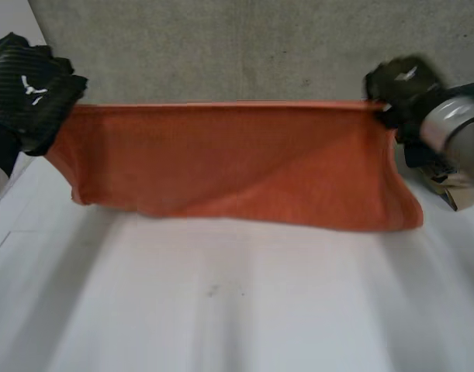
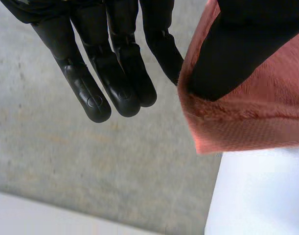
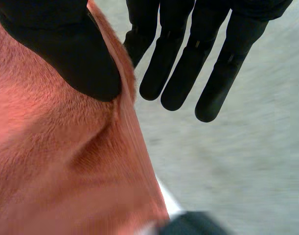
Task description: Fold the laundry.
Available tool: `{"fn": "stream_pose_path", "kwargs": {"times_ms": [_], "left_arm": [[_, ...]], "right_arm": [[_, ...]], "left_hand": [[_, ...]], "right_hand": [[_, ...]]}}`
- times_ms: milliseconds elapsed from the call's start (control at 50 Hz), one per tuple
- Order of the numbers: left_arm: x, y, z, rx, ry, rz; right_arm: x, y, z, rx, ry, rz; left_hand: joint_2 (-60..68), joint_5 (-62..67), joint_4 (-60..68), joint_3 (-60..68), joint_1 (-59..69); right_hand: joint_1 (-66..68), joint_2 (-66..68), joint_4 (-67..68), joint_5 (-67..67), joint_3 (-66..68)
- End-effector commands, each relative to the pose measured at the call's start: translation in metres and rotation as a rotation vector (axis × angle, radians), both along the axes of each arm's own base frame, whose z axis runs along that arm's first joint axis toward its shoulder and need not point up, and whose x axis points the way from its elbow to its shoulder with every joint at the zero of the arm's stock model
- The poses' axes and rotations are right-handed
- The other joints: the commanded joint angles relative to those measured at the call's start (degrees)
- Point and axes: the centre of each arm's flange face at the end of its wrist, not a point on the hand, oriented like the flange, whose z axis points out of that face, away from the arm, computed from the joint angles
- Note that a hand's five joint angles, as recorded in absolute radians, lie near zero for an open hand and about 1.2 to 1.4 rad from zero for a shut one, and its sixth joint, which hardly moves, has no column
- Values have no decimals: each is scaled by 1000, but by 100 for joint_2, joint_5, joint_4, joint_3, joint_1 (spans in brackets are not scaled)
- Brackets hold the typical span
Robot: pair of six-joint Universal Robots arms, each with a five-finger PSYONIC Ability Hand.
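Currently, head view: the orange cloth is spread wide between the two hands. Its top edge is taut and level, and the rest hangs down in front of the white worktop. The left hand is at the cloth's top left corner and the right hand at its top right corner. The lower edge possibly touches the worktop; I cannot tell from this angle. A grey surface lies behind.

Left wrist view: the left hand has its thumb pressed onto the corner of the orange cloth, pinching it against the nearest finger behind the fabric. The remaining fingers are straight and free beside the cloth.

Right wrist view: the right hand has its thumb clamping the edge of the orange cloth against the nearest finger. The other fingers are straight and clear of the fabric.
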Motion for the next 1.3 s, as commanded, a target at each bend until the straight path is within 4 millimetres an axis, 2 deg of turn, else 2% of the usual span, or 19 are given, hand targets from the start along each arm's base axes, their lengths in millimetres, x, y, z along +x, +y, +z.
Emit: {"fn": "stream_pose_path", "kwargs": {"times_ms": [20, 100, 200, 280, 380, 460, 520, 540, 560, 620, 700, 760, 840, 1000, 1020, 1100, 1220, 1260, 1300], "left_arm": [[18, -19, -14, 91, 59, 53], [15, -22, -31, 205, 128, 22], [16, -28, -61, 384, 182, 7], [14, -40, -93, 513, 173, 15], [10, -70, -102, 487, 116, 5], [-3, -105, -83, 364, 81, 3], [-20, -131, -46, 186, 97, 4], [-23, -138, -35, 131, 107, 6], [-27, -149, -8, 2, 131, 12], [-32, -159, 44, -256, 212, 3], [-30, -158, 79, -445, 332, -30], [-27, -152, 91, -483, 374, -43], [-22, -142, 72, -380, 382, -30], [-14, -127, -21, -83, 339, 28], [-10, -124, -37, -35, 331, 44], [-6, -112, -76, 86, 307, 53], [-2, -103, -106, 183, 286, 45], [6, -105, -113, 200, 282, 70], [10, -105, -115, 207, 282, 82]], "right_arm": [[-32, 74, 52, -36, 149, -69], [-36, 107, 50, 43, 201, -61], [-37, 119, 25, 174, 275, -39], [-37, 108, -4, 247, 364, -56], [-25, 80, -23, 243, 446, -103], [-9, 29, -21, 84, 430, -198], [-1, 3, -2, -65, 381, -251], [6, -10, 17, -189, 323, -274], [10, -15, 29, -260, 288, -285], [22, -24, 75, -543, 116, -311], [26, -12, 116, -774, -28, -322], [25, -4, 118, -769, -35, -311], [26, 1, 98, -682, 1, -289], [21, 9, 9, -322, 163, -200], [18, 13, -11, -241, 188, -172], [3, 10, -54, -56, 180, -158], [-8, 6, -96, 151, 100, -174], [-14, 5, -106, 218, 79, -192], [-21, 3, -110, 249, 72, -209]], "left_hand": [[1137, 1443, 1115, 1159, 1294], [1137, 1443, 1115, 1159, 1294], [1137, 1443, 1115, 1159, 1294], [1137, 1443, 1115, 1159, 1294], [1137, 1443, 1115, 1159, 1294], [1137, 1443, 1115, 1159, 1294], [1137, 1443, 1115, 1159, 1294], [1137, 1443, 1115, 1159, 1294], [1137, 1443, 1115, 1159, 1294], [1137, 1443, 1115, 1159, 1294], [1137, 1443, 1115, 1159, 1294], [1137, 1443, 1115, 1159, 1294], [1137, 1443, 1115, 1159, 1294], [1137, 1443, 1115, 1159, 1294], [1137, 1443, 1115, 1159, 1294], [1137, 1443, 1115, 1159, 1294], [1137, 1443, 1115, 1159, 1294], [1137, 1443, 1115, 1159, 1294], [1137, 1443, 1115, 1159, 1294]], "right_hand": [[1501, 1259, 1147, 1352, 1205], [1501, 1259, 1147, 1352, 1205], [1501, 1259, 1147, 1352, 1205], [1501, 1259, 1147, 1352, 1205], [1501, 1259, 1147, 1352, 1205], [1501, 1259, 1147, 1352, 1205], [1501, 1259, 1147, 1352, 1205], [1501, 1259, 1147, 1352, 1205], [1501, 1259, 1147, 1352, 1205], [1501, 1259, 1147, 1352, 1205], [1501, 1259, 1147, 1352, 1205], [1501, 1259, 1147, 1352, 1205], [1501, 1259, 1147, 1352, 1205], [1501, 1259, 1147, 1352, 1205], [1501, 1259, 1147, 1352, 1205], [1501, 1259, 1147, 1352, 1205], [1501, 1259, 1147, 1352, 1205], [-1008, -1250, -1362, -1157, -1303], [-1319, -1561, -1673, -1468, -1615]]}}
